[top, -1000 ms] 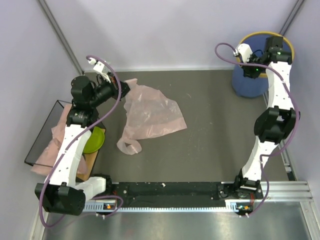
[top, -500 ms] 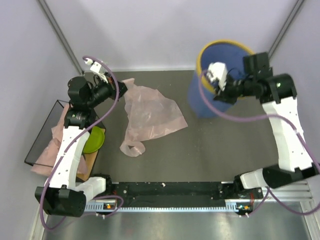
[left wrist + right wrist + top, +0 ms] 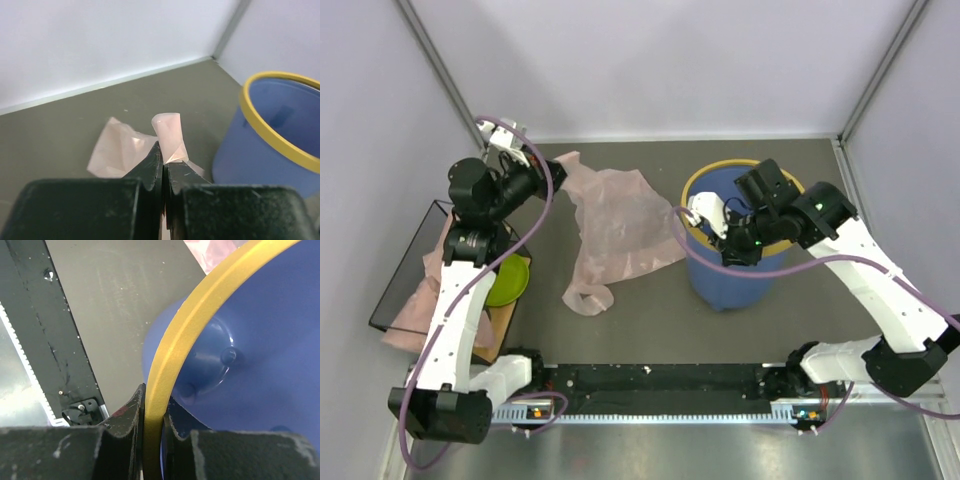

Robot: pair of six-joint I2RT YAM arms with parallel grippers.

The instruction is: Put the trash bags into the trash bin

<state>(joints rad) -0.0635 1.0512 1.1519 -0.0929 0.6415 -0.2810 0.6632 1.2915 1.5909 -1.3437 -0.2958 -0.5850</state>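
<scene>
Left gripper [image 3: 164, 159] is clenched on a fold of a pale pink trash bag [image 3: 625, 225]. In the left wrist view a tab of the plastic stands up just past the closed jaws. The rest of that bag lies spread and crumpled on the bench [image 3: 650, 335], with a handle loop trailing toward the near edge.

The right gripper [image 3: 154, 405] grasps the trash bin [image 3: 720, 285] by its yellow rim [image 3: 200, 325], one jaw outside the ring and one inside. The bin is blue and round, and it sits right of centre on the bench with its mouth facing up. I cannot tell whether its base rests fully on the surface.

Counted: two grippers, one bin and one bag out on the bench. More pink plastic [image 3: 415, 300] is heaped in a dark-framed tray [image 3: 401, 265] at the left edge, and how many bags that makes cannot be told. One green bowl [image 3: 512, 278] sits just beside the tray, partly hidden under the left arm.

The right corner of the spread bag reaches almost to the bin. The right arm's wrist and its purple cable [image 3: 685, 245] reach across the bin's mouth, covering part of the opening from above. A black rail [image 3: 660, 385] runs along the near edge between the two arm bases.
</scene>
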